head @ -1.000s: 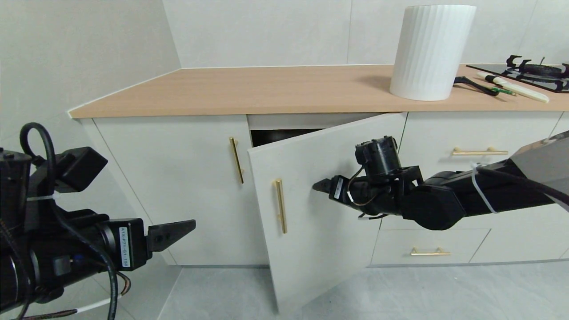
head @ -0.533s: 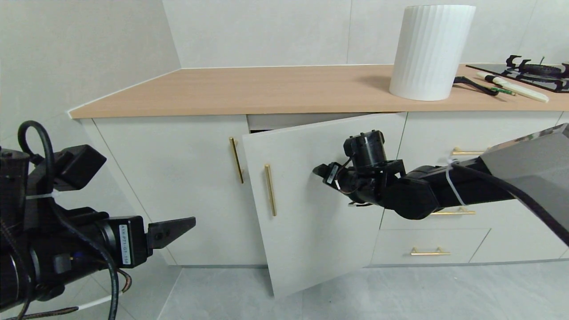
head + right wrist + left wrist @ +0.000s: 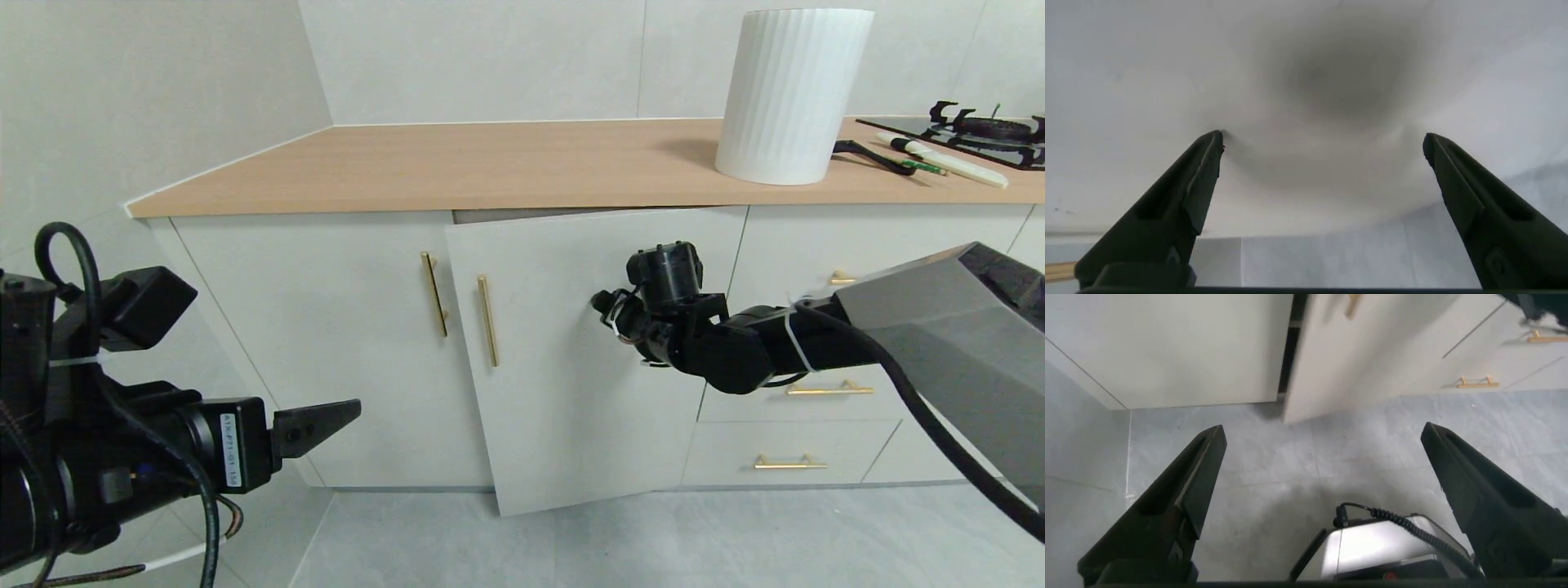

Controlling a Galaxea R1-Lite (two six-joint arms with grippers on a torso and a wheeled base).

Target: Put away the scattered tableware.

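Note:
My right gripper presses its open fingertips against the front of the white cabinet door, which stands almost shut with a narrow dark gap along its top. The door carries a gold bar handle. My left gripper hangs low at the left, open and holding nothing, over the grey floor. On the wooden counter at the far right lie a few utensils, dark and cream handled.
A tall white ribbed container stands on the counter. A black stove grate sits at the far right. Drawers with gold handles lie right of the door, a second cabinet door to its left.
My right gripper has pushed the cabinet door inward, from half open to nearly shut. The left arm has stayed still.

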